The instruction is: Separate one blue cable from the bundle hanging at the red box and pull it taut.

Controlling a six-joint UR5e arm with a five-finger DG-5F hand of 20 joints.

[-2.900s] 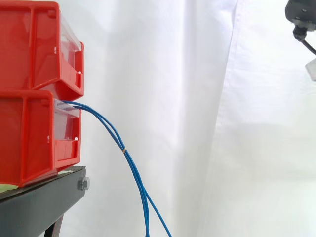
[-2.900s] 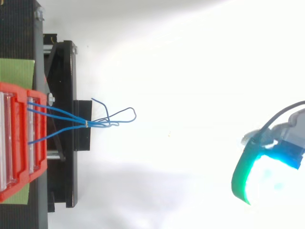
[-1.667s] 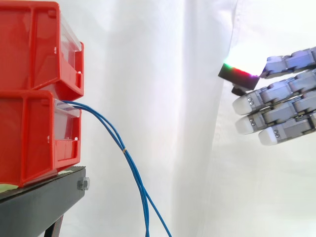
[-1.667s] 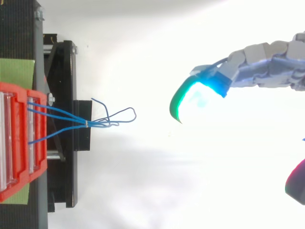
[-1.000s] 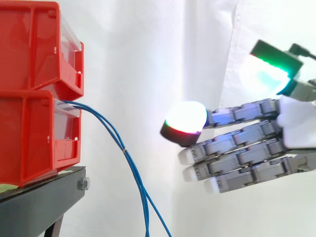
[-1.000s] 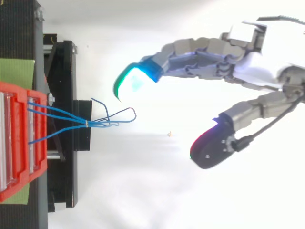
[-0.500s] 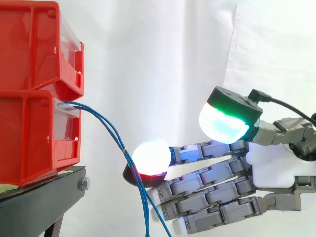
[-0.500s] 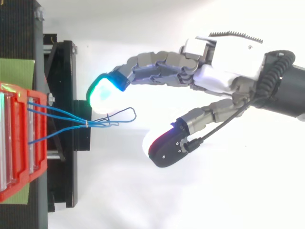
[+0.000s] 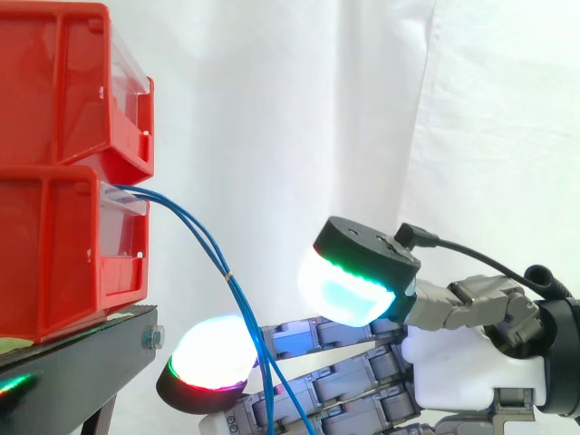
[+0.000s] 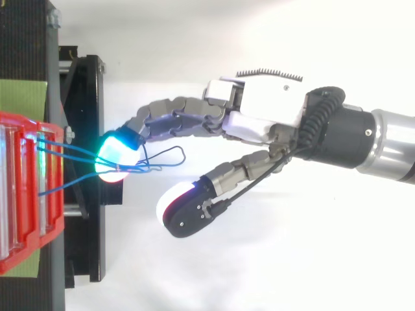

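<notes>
You had the hand (image 10: 266, 116) at 3 o'clock from the red box (image 9: 54, 245) in the top view, its fingers (image 10: 113, 155) curved and spread open, gripping nothing. The blue cables (image 9: 228, 275) hung slack out of the box's front toward 5 o'clock in the side view, bound together partway down. One finger's pad sat at that bundle, contact unclear, with the thumb (image 10: 185, 210) well apart at 4 o'clock of it.
</notes>
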